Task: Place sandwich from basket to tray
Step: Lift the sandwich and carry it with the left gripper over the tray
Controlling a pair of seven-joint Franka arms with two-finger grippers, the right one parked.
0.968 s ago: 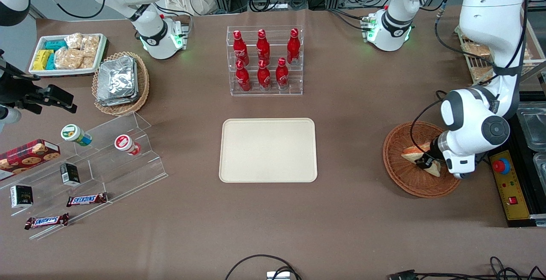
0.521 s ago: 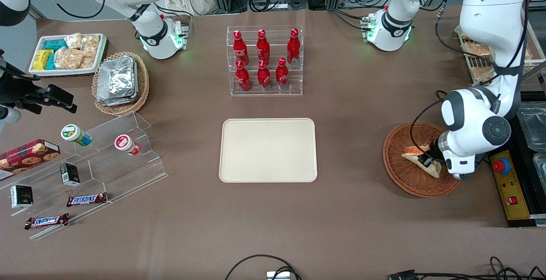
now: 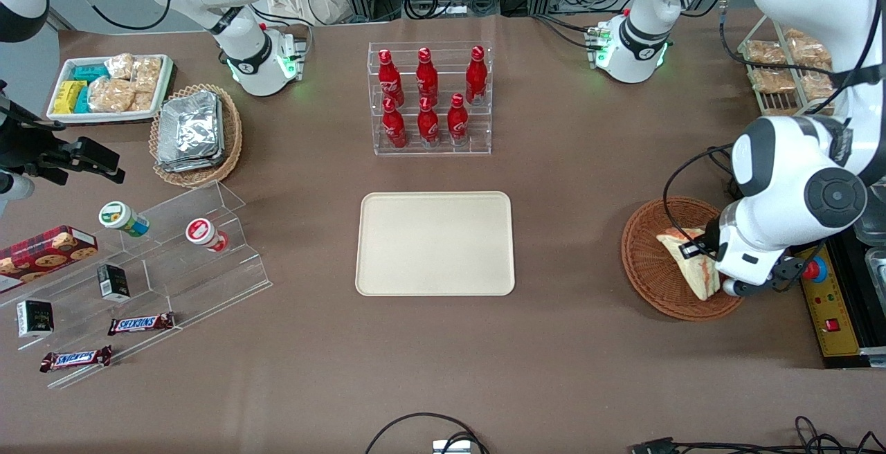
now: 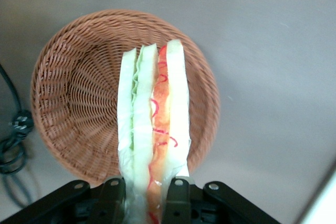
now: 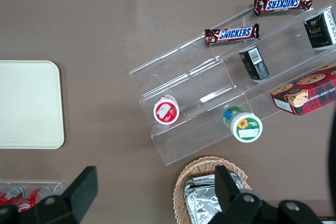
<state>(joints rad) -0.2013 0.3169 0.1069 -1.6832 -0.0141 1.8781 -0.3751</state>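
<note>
1. The sandwich [image 3: 689, 265] is pinched between the two fingers of the tool [image 3: 696, 250] and hangs over the basket [image 3: 647, 281]; the wrist view shows the sandwich [image 4: 153, 124] edge-on, its bread and filling layers upright, with open air between it and the basket [image 4: 68, 103] floor, so it is judged lifted clear.
2. In the front view its long axis runs from about 11 o'clock to 5 o'clock, the tool clamped across it near the 11 o'clock end.
3. The tray [image 3: 435, 243] lies at 9 o'clock from the sandwich in the front view, well apart, with bare counter [image 3: 567, 246] between.
4. The coming move is therefore judged a level carry toward 9 o'clock, over the basket rim.
</note>
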